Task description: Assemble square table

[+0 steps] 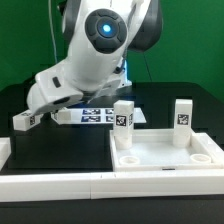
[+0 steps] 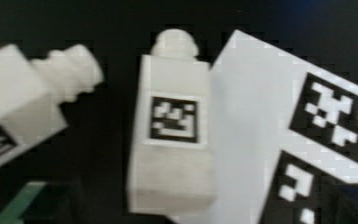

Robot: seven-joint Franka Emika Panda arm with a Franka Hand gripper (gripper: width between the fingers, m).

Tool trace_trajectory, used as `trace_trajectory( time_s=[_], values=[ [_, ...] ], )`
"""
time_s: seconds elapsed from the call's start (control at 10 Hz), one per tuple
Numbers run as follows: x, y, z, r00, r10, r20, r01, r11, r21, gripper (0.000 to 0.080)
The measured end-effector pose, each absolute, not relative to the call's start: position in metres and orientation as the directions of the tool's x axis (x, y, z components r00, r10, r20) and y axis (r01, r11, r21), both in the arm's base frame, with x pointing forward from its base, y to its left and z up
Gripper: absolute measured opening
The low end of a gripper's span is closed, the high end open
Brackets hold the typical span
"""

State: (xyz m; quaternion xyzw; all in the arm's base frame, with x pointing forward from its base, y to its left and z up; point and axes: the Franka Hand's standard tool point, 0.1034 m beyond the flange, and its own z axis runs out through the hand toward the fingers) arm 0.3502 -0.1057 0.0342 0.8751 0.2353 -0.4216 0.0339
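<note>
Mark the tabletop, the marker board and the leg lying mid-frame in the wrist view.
tabletop [image 1: 165, 151]: exterior view, bare tray floor.
marker board [image 1: 90, 116]: exterior view, a printed tag.
leg [image 2: 172, 122]: wrist view, its tag.

Green backdrop [image 1: 190, 40] — black tabletop [image 1: 15, 100]

The black work table [image 1: 158, 104] carries these items directly on its surface. The marker board [image 1: 92, 116] lies flat near the middle. The white square top [image 1: 160, 150] rests rim-up toward the exterior view's right. A long white border bar [image 1: 55, 182] runs along the front edge. Two white legs lie on their sides. The first leg [image 2: 172, 120] is just beside the marker board's edge. The second leg [image 2: 25, 95] lies at an angle to the first, close but apart.
</note>
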Motion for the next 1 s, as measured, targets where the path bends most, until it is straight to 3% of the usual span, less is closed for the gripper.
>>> trace_trajectory(
  time_s=[0.5, 0.7, 0.8, 1.0],
  values=[
    [0.35, -0.111, 0.029, 0.541, 0.368, -0.756, 0.428, -0.894, -0.128, 0.0648],
    [0.337, -0.112, 0.021, 0.571, 0.223, -0.79, 0.342, -0.94, -0.018, 0.0648],
    [0.334, -0.111, 0.017, 0.572, 0.189, -0.798, 0.326, -0.945, 0.009, 0.0648],
    [0.329, -0.112, 0.009, 0.557, 0.191, -0.808, 0.329, -0.944, 0.004, 0.0648]
  ],
)
